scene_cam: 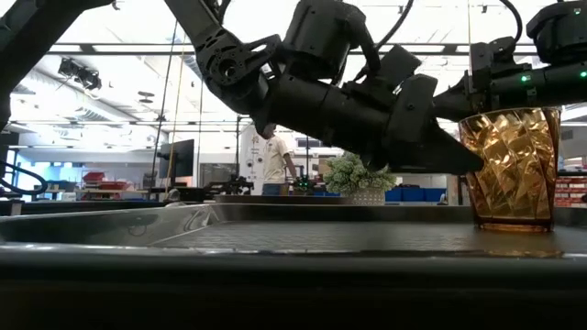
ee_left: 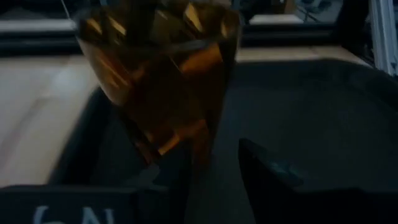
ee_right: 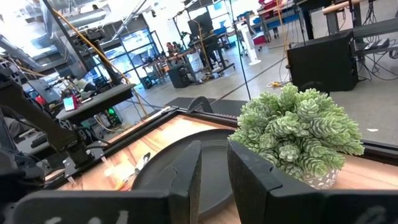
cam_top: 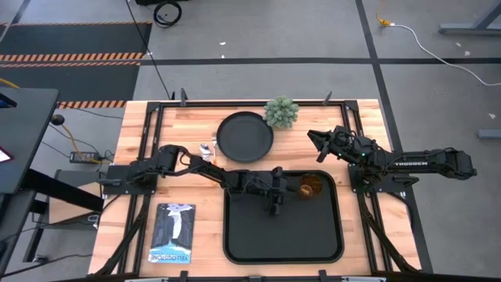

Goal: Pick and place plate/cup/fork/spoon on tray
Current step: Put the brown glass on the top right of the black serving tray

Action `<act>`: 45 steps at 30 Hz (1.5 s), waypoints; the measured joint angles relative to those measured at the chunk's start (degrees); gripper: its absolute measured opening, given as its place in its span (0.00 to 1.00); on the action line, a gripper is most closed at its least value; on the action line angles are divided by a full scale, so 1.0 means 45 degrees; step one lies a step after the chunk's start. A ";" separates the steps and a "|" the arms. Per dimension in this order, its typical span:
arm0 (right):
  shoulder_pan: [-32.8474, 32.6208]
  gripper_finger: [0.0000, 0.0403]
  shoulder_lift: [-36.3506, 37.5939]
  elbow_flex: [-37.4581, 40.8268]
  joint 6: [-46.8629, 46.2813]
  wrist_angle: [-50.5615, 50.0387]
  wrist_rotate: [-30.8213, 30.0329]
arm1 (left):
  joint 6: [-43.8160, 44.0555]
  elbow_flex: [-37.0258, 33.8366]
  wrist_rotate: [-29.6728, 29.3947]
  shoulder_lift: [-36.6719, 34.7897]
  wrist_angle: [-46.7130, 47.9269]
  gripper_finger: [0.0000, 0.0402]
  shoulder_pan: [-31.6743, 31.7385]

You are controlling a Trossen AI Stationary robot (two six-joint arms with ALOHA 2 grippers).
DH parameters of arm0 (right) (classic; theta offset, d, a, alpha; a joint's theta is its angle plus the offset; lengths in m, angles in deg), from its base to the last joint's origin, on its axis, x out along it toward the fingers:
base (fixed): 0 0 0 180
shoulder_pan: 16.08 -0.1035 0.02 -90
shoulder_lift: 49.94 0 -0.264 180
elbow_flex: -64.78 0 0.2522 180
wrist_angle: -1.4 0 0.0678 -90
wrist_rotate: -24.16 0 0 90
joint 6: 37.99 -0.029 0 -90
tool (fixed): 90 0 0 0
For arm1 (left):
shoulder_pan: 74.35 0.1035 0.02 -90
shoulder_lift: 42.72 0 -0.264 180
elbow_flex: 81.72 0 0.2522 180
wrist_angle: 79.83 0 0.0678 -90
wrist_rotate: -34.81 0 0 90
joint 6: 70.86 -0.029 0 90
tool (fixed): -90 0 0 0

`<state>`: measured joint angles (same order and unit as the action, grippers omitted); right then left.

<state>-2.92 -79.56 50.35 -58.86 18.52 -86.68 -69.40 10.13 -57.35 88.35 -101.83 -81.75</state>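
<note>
The amber glass cup [cam_top: 311, 186] stands upright on its base in the far right corner of the black tray [cam_top: 228, 235]. It also shows in the low view [scene_cam: 512, 170] and the left wrist view [ee_left: 161, 81]. My left gripper [cam_top: 290, 191] is low over the tray, open, with its fingertips [ee_left: 174, 180] just left of the cup. The round black plate [cam_top: 244, 135] lies on the table beyond the tray. Small pieces of cutlery [cam_top: 207, 149] lie left of the plate; I cannot tell fork from spoon. My right gripper [cam_top: 315, 139] is open and empty, right of the plate. My left gripper comes level from the table's left, and one fingertip [scene_cam: 466, 161] is at the cup's side wall [scene_cam: 477, 156]. I cannot tell whether it touches the wall. The cup stands on the tray.
A potted green plant [cam_top: 280, 112] stands at the far edge between the plate and my right gripper, close in front of the right fingers [ee_right: 295, 134]. A book [cam_top: 172, 233] lies left of the tray. Most of the tray's floor [cam_top: 290, 235] is bare.
</note>
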 joint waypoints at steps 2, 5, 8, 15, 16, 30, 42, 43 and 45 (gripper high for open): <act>-0.0001 0.21 0.0003 0.0000 0.0003 0.0027 -0.0002 | 0.0329 0.0000 0.0017 -0.0002 0.0459 0.35 -0.0059; 0.0001 0.21 0.0003 0.0000 0.0008 0.0032 -0.0002 | 0.0801 0.0490 0.0221 0.0020 0.2001 0.35 -0.0194; 0.0003 0.21 0.0003 0.0000 0.0008 0.0032 -0.0002 | 0.0525 0.1747 0.0153 0.0024 0.4401 0.35 -0.0465; -0.0002 0.21 0.0003 0.0000 -0.0094 0.0081 0.0121 | 0.0164 0.3783 -0.0110 0.0649 0.7025 0.35 -0.0545; -0.0002 0.21 0.0003 0.0000 -0.0094 0.0081 0.0189 | 0.0180 0.3903 -0.0133 0.0744 0.7147 0.35 -0.0449; -0.0002 0.21 0.0001 0.0000 -0.0084 0.0081 0.0222 | 0.0081 0.4148 0.0026 0.1483 0.5810 0.35 0.0056; -0.0002 0.21 0.0000 0.0000 -0.0084 0.0179 0.0227 | -0.0905 0.4146 0.0020 0.1833 0.3852 0.35 0.0101; -0.0002 0.21 0.0003 0.0000 -0.0084 0.0186 0.0227 | -0.0909 0.4144 0.0016 0.1939 0.3694 0.35 0.0130; -0.0002 0.21 0.0003 0.0000 -0.0084 0.0188 0.0236 | -0.0905 0.4148 0.0017 0.2079 0.3423 0.35 0.0194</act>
<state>-2.93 -79.54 50.35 -59.24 19.36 -85.61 -73.47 28.79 -57.27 97.70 -86.43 -80.87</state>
